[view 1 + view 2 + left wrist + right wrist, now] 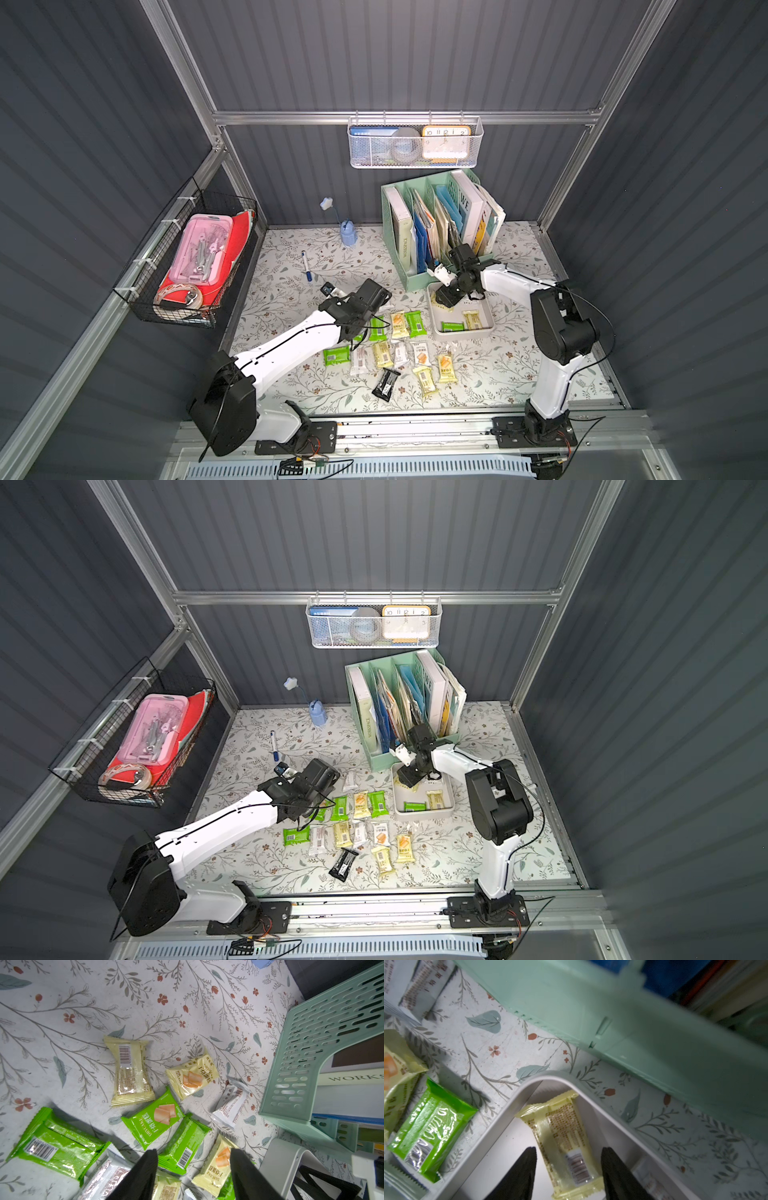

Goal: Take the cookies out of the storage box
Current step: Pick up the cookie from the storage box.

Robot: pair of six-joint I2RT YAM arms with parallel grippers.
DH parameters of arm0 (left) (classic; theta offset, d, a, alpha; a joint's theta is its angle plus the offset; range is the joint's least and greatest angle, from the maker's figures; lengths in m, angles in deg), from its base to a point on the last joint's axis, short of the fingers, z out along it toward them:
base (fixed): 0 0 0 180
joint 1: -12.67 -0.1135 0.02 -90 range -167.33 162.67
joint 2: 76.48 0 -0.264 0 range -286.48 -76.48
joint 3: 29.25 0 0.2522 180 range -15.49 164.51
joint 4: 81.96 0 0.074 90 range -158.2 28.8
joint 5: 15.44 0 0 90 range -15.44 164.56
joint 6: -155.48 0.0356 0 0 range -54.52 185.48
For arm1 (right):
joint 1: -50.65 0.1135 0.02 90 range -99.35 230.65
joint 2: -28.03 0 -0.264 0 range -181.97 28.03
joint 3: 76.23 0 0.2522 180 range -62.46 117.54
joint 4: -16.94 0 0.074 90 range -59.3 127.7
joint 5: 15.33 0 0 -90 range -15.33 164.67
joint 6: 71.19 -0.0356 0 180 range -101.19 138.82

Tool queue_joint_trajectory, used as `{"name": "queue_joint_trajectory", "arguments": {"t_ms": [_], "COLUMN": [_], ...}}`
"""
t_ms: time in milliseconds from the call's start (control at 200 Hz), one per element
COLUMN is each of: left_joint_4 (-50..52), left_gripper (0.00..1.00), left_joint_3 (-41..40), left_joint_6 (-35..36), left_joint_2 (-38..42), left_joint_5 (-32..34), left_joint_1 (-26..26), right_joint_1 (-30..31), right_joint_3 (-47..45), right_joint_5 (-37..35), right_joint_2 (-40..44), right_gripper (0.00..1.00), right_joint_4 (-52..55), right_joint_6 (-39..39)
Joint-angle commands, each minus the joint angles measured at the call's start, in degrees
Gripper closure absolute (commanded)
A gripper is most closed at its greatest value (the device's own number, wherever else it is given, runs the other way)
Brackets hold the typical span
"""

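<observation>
Blocking the far corner of storage box [461, 333] from above, right gripper [569, 1148] straddles a pale-yellow packet [560, 1126] there, jaws apart, not pinching. Box: shallow, pale grey, right of bench [282, 291] centre. Three cookies [452, 327] visible inside; a dozen-plus outside, some under left arm [291, 340]; left gripper [193, 1149] parted, empty.

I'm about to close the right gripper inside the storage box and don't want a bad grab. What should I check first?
1. Right gripper jaws open: ok.
2. Pale yellow packet lies between the jaws, in the storage box corner: ok.
3. Fingers touching that packet: cannot tell.
4. Left gripper open, empty, outside the box: ok.
5. Box emptied: not ok; a green packet and a second yellow packet are inside.
</observation>
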Motion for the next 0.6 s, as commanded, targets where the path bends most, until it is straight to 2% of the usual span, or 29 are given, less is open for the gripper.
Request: {"name": "queue_joint_trajectory", "arguments": {"t_ms": [0,270,595], "left_joint_4": [0.5,1.1,2.0], "left_gripper": [0.39,0.39,0.4], "left_joint_3": [-0.9,-1.1,-1.7], "left_joint_6": [-2.4,-3.0,-3.7], "left_joint_2": [1.3,1.3,2.2], "left_joint_5": [-0.7,0.1,0.4], "left_joint_1": [-0.4,-0.4,-0.3], "right_joint_1": [-0.2,-0.1,0.8], "right_joint_3": [0.9,-1.9,-3.0], "right_joint_5": [0.7,1.3,-4.2], "right_joint_2": [-1.3,-1.3,-2.5], "right_gripper": [0.44,0.44,0.46], "right_joint_4": [2.9,0.9,-0.1], "right_joint_6": [1.5,2.5,3.0]}}
